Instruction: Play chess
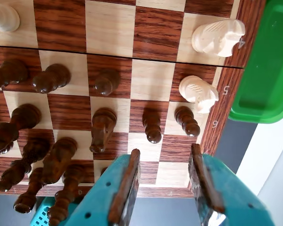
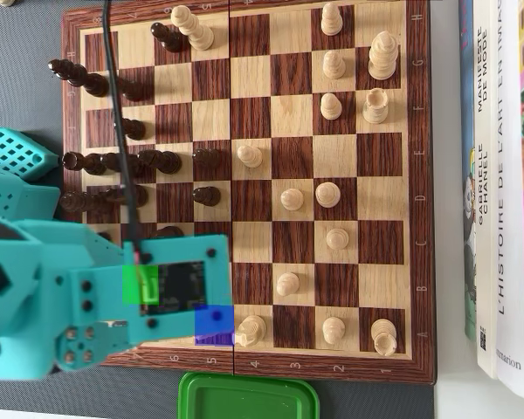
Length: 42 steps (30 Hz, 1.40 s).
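In the wrist view my gripper (image 1: 165,151) hangs open above the wooden chessboard (image 1: 108,28), near its edge, with only bare squares between the brown pads (image 1: 127,183). Just ahead stand two dark pawns (image 1: 152,125) (image 1: 186,120) and a dark knight (image 1: 101,129). Two white knights (image 1: 217,37) (image 1: 198,93) sit along the board's right edge. In the overhead view the teal arm (image 2: 113,288) covers the lower left of the chessboard (image 2: 332,122) and hides the jaws. One white knight (image 2: 249,330) shows just right of the arm.
Several dark pieces (image 1: 23,150) crowd the left of the wrist view, some leaning. A green container (image 1: 266,61) (image 2: 249,397) lies just off the board's edge beside the gripper. Books (image 2: 498,175) lie along the right in the overhead view. White pieces (image 2: 332,109) spread over the board's right half.
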Each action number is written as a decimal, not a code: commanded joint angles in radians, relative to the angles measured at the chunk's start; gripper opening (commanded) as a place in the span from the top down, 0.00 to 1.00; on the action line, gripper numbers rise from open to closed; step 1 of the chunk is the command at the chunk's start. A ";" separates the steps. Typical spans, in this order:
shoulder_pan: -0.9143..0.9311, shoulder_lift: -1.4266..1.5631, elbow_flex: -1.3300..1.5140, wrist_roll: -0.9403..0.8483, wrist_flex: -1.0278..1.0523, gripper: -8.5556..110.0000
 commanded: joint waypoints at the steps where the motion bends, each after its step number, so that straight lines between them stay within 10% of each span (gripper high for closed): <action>1: 0.029 -0.034 -0.072 -0.006 -0.003 0.80; 42: 0.110 -0.472 -0.368 -0.089 -0.005 0.80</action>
